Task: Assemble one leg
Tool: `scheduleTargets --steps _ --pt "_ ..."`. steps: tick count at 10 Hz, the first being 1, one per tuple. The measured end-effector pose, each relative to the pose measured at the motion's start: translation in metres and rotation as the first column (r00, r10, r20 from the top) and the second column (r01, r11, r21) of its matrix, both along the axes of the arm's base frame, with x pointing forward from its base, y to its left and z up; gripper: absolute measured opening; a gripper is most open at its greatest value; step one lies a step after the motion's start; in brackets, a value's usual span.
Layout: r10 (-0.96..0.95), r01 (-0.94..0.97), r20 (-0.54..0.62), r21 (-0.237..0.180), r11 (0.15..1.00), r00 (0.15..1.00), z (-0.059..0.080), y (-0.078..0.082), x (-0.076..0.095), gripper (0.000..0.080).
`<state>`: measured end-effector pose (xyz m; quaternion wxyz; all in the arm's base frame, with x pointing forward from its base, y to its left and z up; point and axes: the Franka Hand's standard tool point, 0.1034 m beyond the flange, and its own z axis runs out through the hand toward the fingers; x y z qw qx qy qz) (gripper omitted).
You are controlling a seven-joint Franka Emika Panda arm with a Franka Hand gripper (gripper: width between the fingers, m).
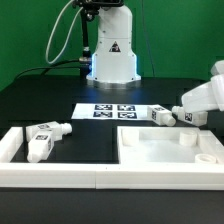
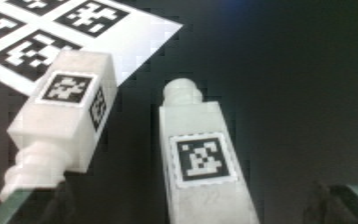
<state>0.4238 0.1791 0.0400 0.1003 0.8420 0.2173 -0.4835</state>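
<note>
In the exterior view the arm's white base (image 1: 110,55) stands at the far side of the black counter (image 1: 60,100). The last link (image 1: 205,92) reaches in from the exterior view's right and slopes down. It brings the tool (image 1: 188,117) low over the counter, just past the end of the marker board (image 1: 112,110) on the exterior view's right. The leg (image 1: 162,115) lies flat on the counter at the tool, a tag on its side, between the marker board and the large white tabletop (image 1: 150,150) nearer the camera. From here I cannot tell how the jaws stand. Well apart, toward the exterior view's left, two more legs (image 1: 45,137) lie close together just inside a low white rim (image 1: 12,145).

In the wrist view the camera looks down at a slant. The leg (image 2: 197,150) lies flat with a tag facing up and its narrower rounded end pointing toward the marker board (image 2: 51,35). A second leg (image 2: 69,105) lies just beside it, slightly angled, not touching. Its tag also faces up, its peg end points the other way, and its square end reaches the board's edge. The tool (image 2: 176,205) is spread wide. One blurred fingertip (image 2: 357,195) shows at a corner of the picture, clear of the leg. The other fingertip is only a dim sliver at the opposite corner. The tool grips nothing.
</note>
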Motion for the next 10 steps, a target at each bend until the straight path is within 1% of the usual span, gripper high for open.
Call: scheduleTargets --steps 1,2,3,5,6,7,8,9,10 --pt "-0.001 0.001 0.003 -0.003 1.0 1.0 -0.002 0.0 -0.001 0.0649" --pt "0.003 -0.003 0.005 -0.004 1.0 1.0 -0.007 0.0 -0.006 0.0649" --pt "0.011 -0.011 0.01 -0.004 1.0 1.0 -0.012 -0.002 -0.01 0.0649" --pt "0.012 -0.012 0.022 0.008 1.0 1.0 -0.028 -0.005 -0.019 0.0649" --pt "0.014 -0.014 0.023 0.009 1.0 1.0 -0.031 -0.005 -0.022 0.0649" --pt "0.021 -0.022 0.03 0.016 1.0 0.999 -0.033 -0.002 -0.023 0.0649" --pt "0.021 -0.022 0.029 0.017 1.0 0.999 -0.033 -0.002 -0.023 0.0649" --pt "0.02 -0.02 0.028 0.017 1.0 0.999 -0.034 -0.003 -0.023 0.0525" --pt "0.02 -0.02 0.028 0.017 1.0 0.999 -0.034 -0.003 -0.023 0.0525"
